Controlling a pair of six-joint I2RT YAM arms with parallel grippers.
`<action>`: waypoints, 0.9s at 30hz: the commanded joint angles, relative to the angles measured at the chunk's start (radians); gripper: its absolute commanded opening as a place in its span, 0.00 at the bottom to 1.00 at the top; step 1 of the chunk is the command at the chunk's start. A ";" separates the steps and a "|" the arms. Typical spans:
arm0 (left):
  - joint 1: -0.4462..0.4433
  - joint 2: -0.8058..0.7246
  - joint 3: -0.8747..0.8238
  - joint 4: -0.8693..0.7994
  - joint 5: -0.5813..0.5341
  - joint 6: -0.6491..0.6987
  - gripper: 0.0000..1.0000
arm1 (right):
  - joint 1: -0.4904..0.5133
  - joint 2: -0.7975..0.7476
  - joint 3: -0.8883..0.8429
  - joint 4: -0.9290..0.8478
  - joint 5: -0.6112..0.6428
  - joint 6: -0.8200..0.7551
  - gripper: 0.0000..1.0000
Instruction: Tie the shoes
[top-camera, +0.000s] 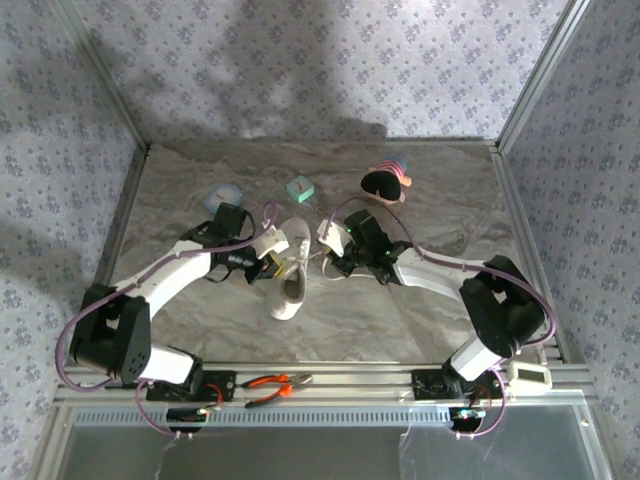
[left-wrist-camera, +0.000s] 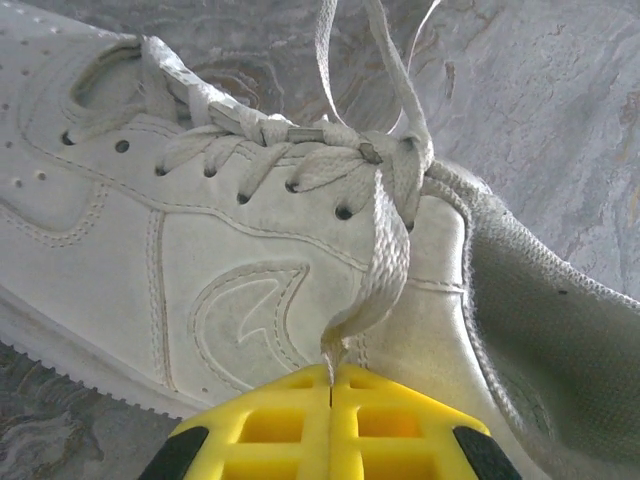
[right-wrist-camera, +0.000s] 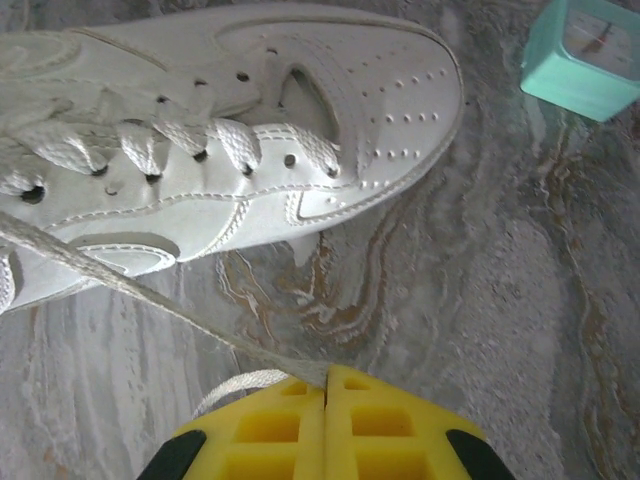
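The marbled grey counter (top-camera: 440, 200) takes up most of the space, and the white sneaker (top-camera: 291, 275) sits sole-down about in the middle of it. Everything else groups around that shoe.

The left arm (top-camera: 170, 280) curves in to the sneaker from its left. The right arm (top-camera: 450, 275) curves in from its right, so the shoe lies between the two wrists.

The left tool (left-wrist-camera: 330, 372) is just beside the sneaker's flank, below the eyelets. Its yellow fingers are pressed fully together and nip the end of the broad lace (left-wrist-camera: 385, 260). That lace runs up from the fingers to a crossing at the top eyelets, next to the shoe's opening.

The right tool (right-wrist-camera: 325, 378) hangs over bare counter a little way off the sneaker's other side. It is closed tight as well, pinching the taut lace (right-wrist-camera: 150, 295). That lace runs in a straight slant from the fingertips back to the shoe. A small slack loop of lace lies right against the fingers.

A dark round object (top-camera: 385, 183) with a pink and blue rim sits on the counter beyond the sneaker and to its right. A small teal cube (top-camera: 300, 188) stands beyond the sneaker, apart from it. A pale blue round thing (top-camera: 225, 192) lies beyond it to the left. Orange-handled pliers (top-camera: 272, 385) rest on the rail on the near side of the sneaker, between the arm bases.
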 joint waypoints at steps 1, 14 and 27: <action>-0.004 -0.036 -0.029 -0.025 -0.041 -0.005 0.00 | -0.032 -0.040 -0.017 -0.065 0.059 0.038 0.00; 0.091 -0.003 -0.008 -0.172 -0.135 0.018 0.00 | -0.017 -0.041 0.000 -0.106 0.068 0.051 0.00; 0.069 -0.027 0.032 -0.167 -0.008 0.018 0.00 | 0.134 -0.034 0.084 -0.110 -0.035 0.291 0.40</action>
